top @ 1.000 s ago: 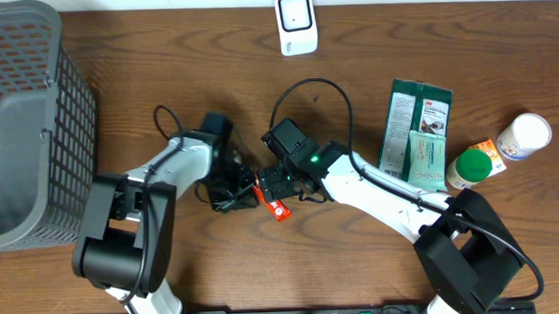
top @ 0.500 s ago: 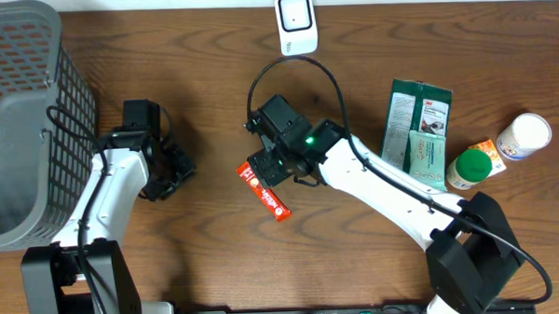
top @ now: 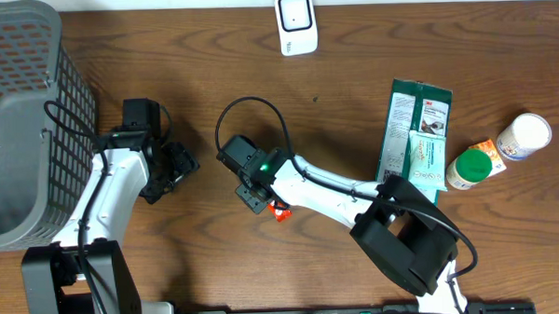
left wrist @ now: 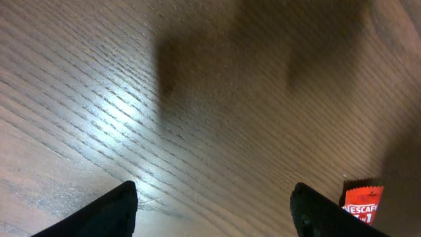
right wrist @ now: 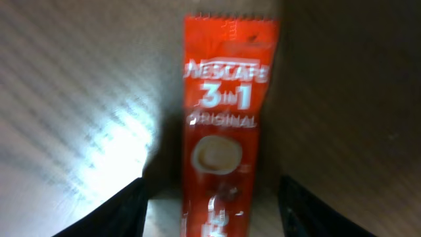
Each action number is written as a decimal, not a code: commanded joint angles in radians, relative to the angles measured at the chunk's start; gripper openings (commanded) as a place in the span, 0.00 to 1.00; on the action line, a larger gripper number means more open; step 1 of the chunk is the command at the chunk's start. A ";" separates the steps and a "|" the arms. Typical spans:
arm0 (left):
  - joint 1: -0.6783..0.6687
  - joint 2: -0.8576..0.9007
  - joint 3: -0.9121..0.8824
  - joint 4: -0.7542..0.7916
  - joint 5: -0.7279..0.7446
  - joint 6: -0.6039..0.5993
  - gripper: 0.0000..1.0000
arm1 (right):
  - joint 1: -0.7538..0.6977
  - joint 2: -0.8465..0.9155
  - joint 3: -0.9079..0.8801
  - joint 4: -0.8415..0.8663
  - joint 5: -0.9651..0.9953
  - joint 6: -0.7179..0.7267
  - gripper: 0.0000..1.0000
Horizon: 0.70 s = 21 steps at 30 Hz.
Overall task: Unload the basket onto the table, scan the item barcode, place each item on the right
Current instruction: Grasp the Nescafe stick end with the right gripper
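The wooden table (top: 211,66) carries a grey basket (top: 25,91) close beside the left gripper (left wrist: 214,214). That gripper's fingers are released and wide, with only bare wood between them. The white scanner (top: 296,24) stands well away from both sets of fingers, at the table's far edge. The right gripper (right wrist: 212,210) hangs over the red sachet (right wrist: 227,99), which lies flat on the wood, running lengthwise between the two spread fingers. They straddle it without pinching it, though whether one pad brushes its edge I cannot tell. Its upward face shows brand print, no barcode I can make out. By my reading the scan is barely begun: the sachet is not lifted, and grasping it, carrying it to the scanner and presenting its barcode all remain
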 commanded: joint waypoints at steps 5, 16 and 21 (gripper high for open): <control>0.006 -0.002 0.000 0.000 -0.021 0.007 0.84 | 0.000 0.029 0.008 -0.038 0.040 -0.010 0.11; 0.006 -0.002 0.000 0.000 -0.021 0.007 0.84 | -0.072 -0.098 0.116 -0.198 -0.246 -0.174 0.01; 0.006 -0.002 0.000 0.000 -0.021 0.007 0.85 | -0.244 -0.236 0.229 -0.414 -0.756 -0.338 0.01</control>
